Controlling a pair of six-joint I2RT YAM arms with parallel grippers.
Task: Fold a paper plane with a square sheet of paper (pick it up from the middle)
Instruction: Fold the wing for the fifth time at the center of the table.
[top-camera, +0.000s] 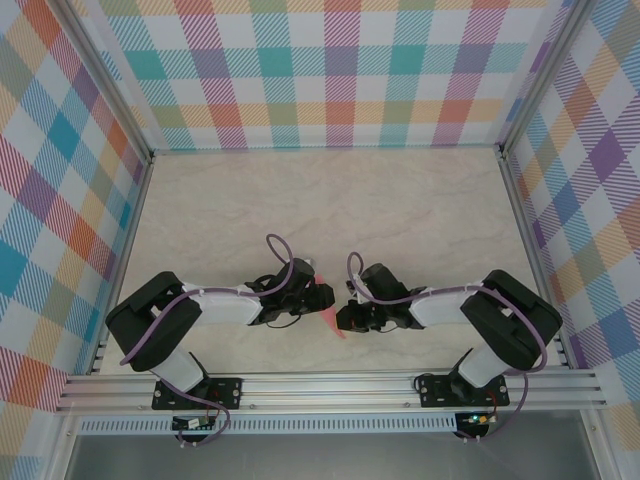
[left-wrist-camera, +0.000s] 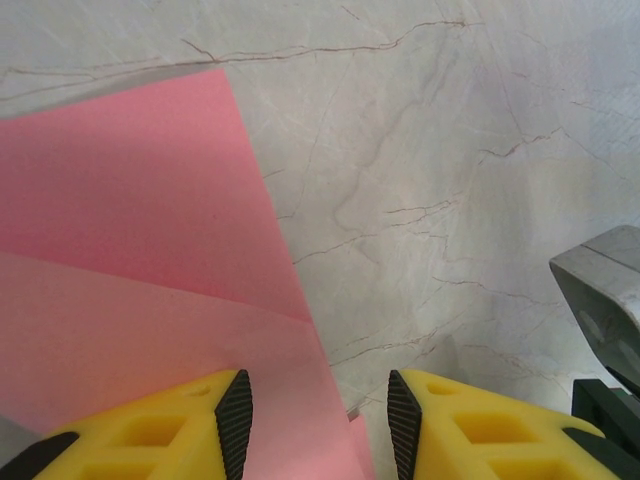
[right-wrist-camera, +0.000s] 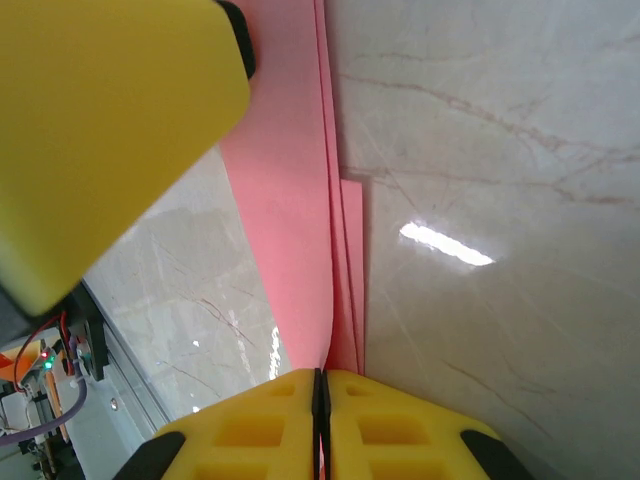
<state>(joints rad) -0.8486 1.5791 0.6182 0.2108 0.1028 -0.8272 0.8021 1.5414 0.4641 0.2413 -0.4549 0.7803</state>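
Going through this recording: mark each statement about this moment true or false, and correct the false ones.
1. The right gripper is shut on the pink sheet of paper. True.
2. The left gripper is clamped fully shut. False: its fingers stand apart, with the paper's edge running between them.
3. The paper is an unfolded single layer. False: a crease crosses it in the left wrist view, and stacked edges show in the right wrist view.
4. Both grippers meet over the near part of the table. True.
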